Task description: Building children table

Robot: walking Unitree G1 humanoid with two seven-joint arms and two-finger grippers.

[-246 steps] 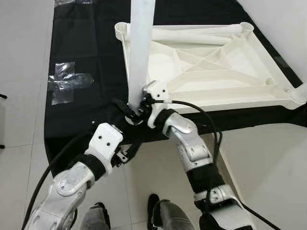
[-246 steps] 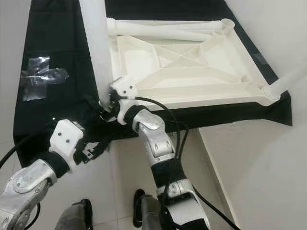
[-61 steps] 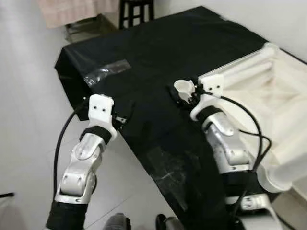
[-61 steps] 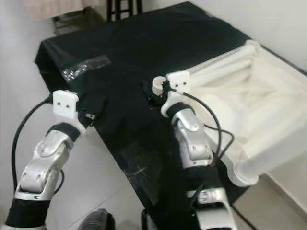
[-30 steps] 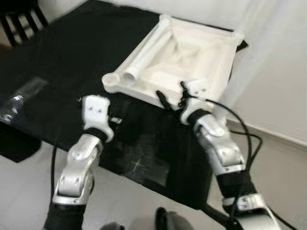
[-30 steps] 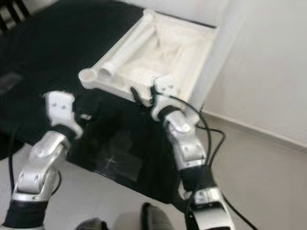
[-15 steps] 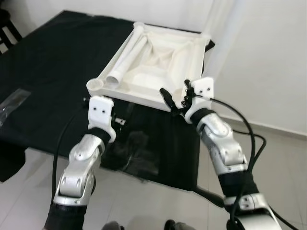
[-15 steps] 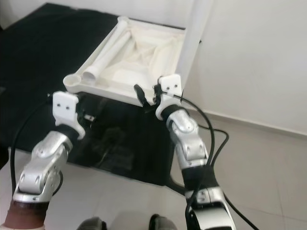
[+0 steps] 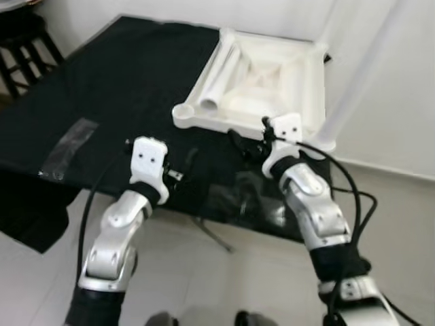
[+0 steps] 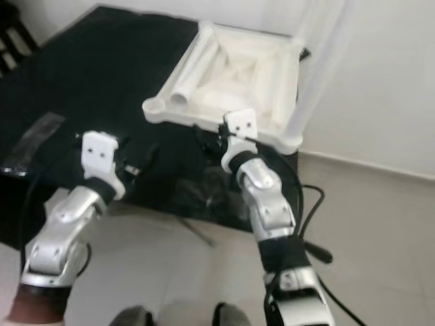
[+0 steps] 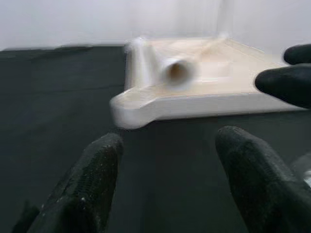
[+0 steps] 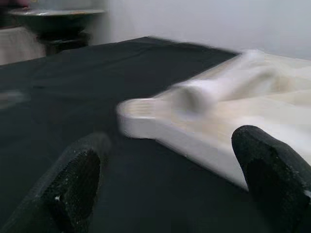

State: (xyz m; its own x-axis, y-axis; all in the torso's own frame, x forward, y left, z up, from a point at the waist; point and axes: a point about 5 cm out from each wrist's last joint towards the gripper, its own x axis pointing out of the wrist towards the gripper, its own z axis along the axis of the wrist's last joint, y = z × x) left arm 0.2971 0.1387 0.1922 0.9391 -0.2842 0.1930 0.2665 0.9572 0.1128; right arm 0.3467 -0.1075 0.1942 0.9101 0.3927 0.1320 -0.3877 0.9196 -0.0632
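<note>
I see a low desk draped in black cloth (image 9: pixel 122 81); the upturned white plastic children's tabletop (image 9: pixel 299 81) lies at its far right corner, and a clear tape patch (image 9: pixel 68 146) lies at left

Both silver arms are extended forward and bent at the elbow. The left tool (image 11: pixel 165 184) is held with its two black fingers (image 11: pixel 92 184) spread apart and nothing between them. The right tool (image 12: pixel 170 182) is likewise held wide apart, empty, level with the left.
</note>
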